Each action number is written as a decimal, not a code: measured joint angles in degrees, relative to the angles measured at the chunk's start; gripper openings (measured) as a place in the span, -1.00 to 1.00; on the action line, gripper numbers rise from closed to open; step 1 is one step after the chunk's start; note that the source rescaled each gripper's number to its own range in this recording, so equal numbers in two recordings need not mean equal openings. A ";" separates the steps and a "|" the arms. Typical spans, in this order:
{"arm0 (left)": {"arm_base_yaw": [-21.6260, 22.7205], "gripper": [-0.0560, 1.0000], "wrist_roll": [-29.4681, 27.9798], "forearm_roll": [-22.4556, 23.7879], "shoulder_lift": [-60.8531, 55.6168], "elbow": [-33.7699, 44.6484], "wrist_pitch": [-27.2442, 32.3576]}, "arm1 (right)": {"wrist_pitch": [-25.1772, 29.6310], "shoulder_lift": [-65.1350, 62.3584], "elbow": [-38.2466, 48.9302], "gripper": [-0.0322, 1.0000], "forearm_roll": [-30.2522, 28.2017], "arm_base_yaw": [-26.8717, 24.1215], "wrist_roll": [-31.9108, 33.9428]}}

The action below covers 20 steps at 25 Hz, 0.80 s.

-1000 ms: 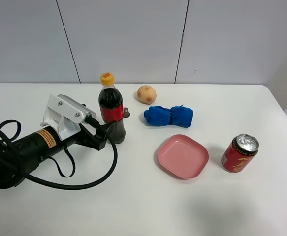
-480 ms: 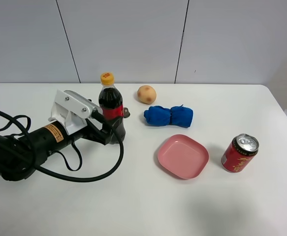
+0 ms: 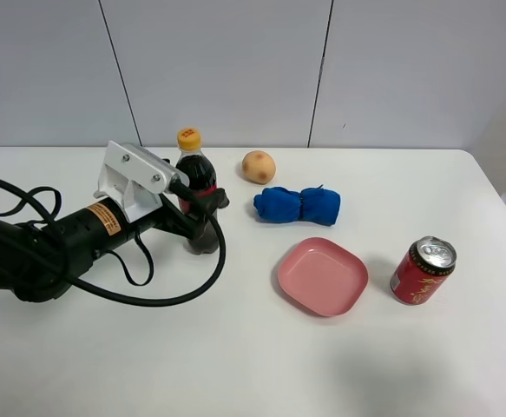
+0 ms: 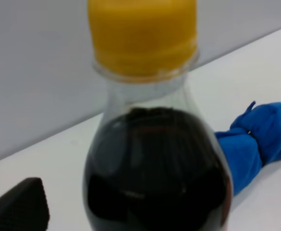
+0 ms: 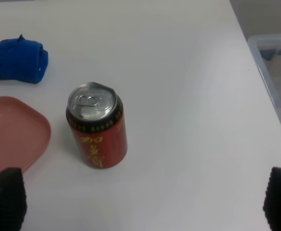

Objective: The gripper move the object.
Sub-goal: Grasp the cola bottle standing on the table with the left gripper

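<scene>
While the cola bottle [image 3: 193, 174] is standing upright toward the back of the white table [image 3: 235, 356], just beside the rolled blue cloth [image 3: 297, 205], the left gripper [image 3: 211, 222] is reaching in from the left and straddling its body at about label height, so the bottle's vertical axis is running between the jaws. In the left wrist view the dark fingers [image 4: 20, 207] are sitting wide apart, clear of the bottle's sides, so I am judging them spread and not yet pinching. The right gripper [image 5: 142, 199], equally spread and empty, is hanging well apart by the soda can [image 5: 97, 126], leaving the left arm the nearer.
</scene>
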 joint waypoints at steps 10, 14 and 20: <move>0.00 1.00 -1.49 4.41 7.50 -6.11 0.12 | 0.00 0.00 0.00 1.00 0.00 0.00 0.00; 0.00 1.00 -1.49 5.14 9.14 -8.22 0.31 | 0.00 0.00 0.00 1.00 0.00 0.00 0.00; 0.00 1.00 -1.49 5.48 9.49 -8.67 0.36 | 0.00 0.00 0.00 1.00 0.00 0.00 0.00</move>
